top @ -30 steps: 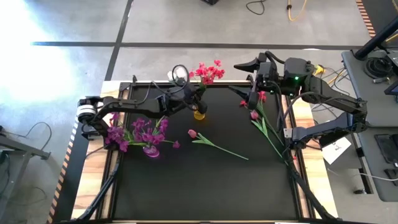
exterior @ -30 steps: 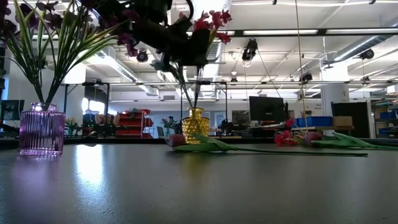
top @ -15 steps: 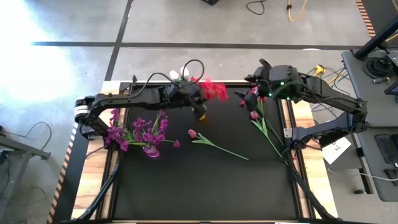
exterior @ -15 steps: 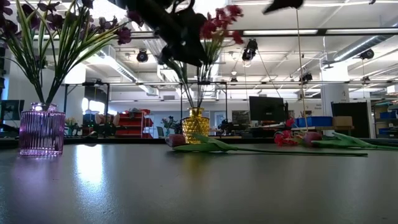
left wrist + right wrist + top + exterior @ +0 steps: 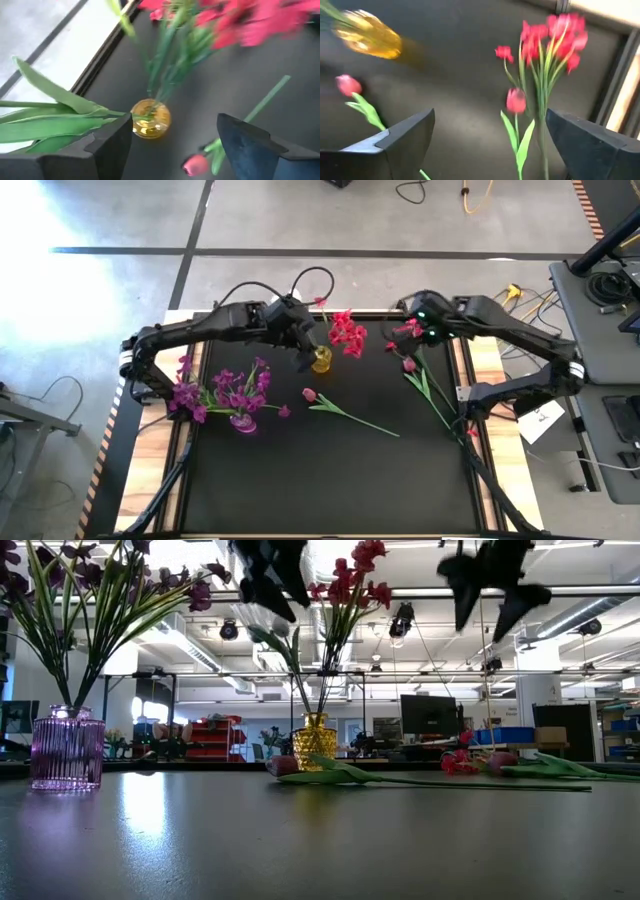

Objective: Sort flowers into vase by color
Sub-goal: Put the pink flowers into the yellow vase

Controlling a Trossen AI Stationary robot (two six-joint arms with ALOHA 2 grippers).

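Observation:
A red-pink bunch [image 5: 348, 332] stands with its stems in the small yellow vase [image 5: 321, 360], its heads leaning toward the table's right. My left gripper [image 5: 175, 120] hangs open just above the vase, touching nothing; it also shows high in the low view [image 5: 270, 580]. Purple flowers [image 5: 225, 392] fill the purple vase [image 5: 67, 748] at the left. A pink bud [image 5: 310, 394] on a long stem lies flat mid-table. More red flowers [image 5: 555, 40] lie along the right edge. My right gripper [image 5: 490, 114] hovers open above them.
The black mat is framed by a raised rail [image 5: 468, 395] on a wooden top. Cables loop behind the left arm [image 5: 300, 280]. The near half of the mat [image 5: 330, 480] holds nothing.
My left gripper has opened, let go of the red-pink bunch and risen, tipping downward over the yellow vase. The bunch has swung from leaning toward the far edge to standing in the vase. My right gripper has come down toward the red flowers at the right and turned to point downward.

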